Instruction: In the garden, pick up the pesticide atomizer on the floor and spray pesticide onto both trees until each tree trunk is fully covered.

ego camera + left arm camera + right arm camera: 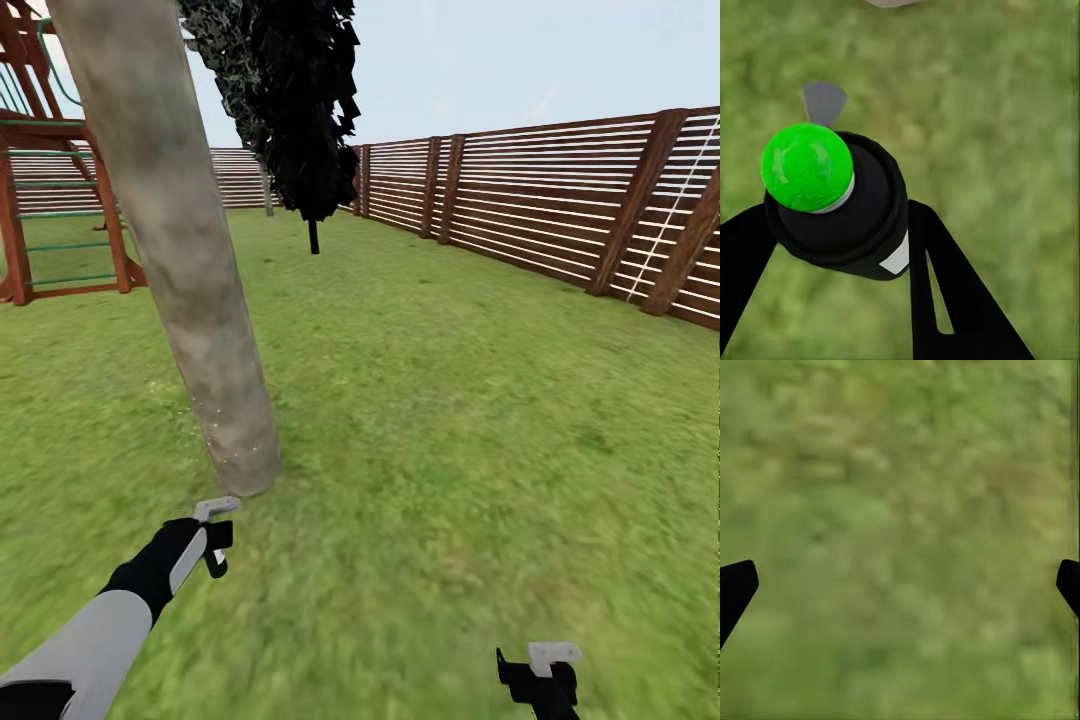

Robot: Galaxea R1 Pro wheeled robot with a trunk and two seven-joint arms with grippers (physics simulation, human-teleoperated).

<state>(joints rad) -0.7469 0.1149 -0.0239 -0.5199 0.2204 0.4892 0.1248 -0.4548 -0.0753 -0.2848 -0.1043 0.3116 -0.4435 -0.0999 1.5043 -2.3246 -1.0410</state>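
Observation:
A thick, smooth, mottled beige-grey tree (190, 280) trunk rises from the grass at the left and leans out of the top of the head view. My left gripper (215, 540) hovers low just in front of the trunk's base. In the left wrist view the pesticide atomizer (847, 217), with a dark body, a bright green cap and a grey nozzle, sits clamped between the black fingers (945, 300) of my left gripper (840, 225). My right gripper (540, 680) hangs low at the bottom right over bare grass. Its two fingers are spread wide with nothing between them in the right wrist view (900, 585).
A black conifer (310, 110) stands behind the trunk. A slatted wooden fence (560, 210) runs along the right and back. A red-brown play frame with green rungs (60, 200) stands at the far left. Open lawn (450, 420) lies to the right of the trunk.

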